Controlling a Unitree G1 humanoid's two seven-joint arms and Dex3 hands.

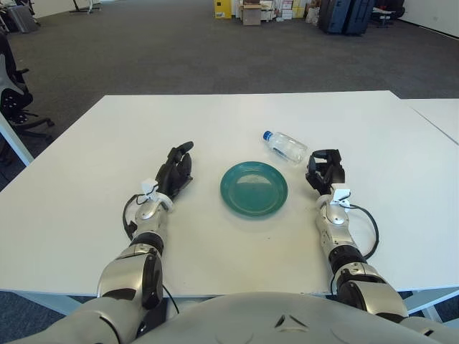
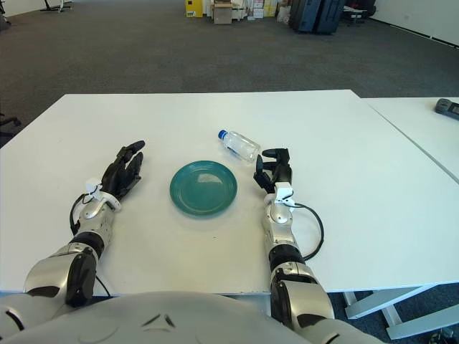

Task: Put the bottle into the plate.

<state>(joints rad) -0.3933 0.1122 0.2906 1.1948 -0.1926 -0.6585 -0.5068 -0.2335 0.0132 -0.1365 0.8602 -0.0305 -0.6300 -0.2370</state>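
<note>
Both hands flank a round plate on the smooth white table (image 1: 86,208).

Left hand (image 1: 174,172), black fingers extended and relaxed, holds nothing; right hand (image 1: 324,171), fingers loosely bent and apart, grips nothing. Glossy teal plate (image 1: 254,189) sits between them. Clear plastic bottle (image 1: 285,146), blue-capped, lies on its side just beyond the plate, near the right hand.

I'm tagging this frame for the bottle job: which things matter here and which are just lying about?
For the job:
- bottle, on its side beyond the plate
- plate, teal
- right hand, beside the bottle, holding nothing
- left hand, left of the plate

Just lying about:
- dark device on the neighbouring table
- white table itself
</note>
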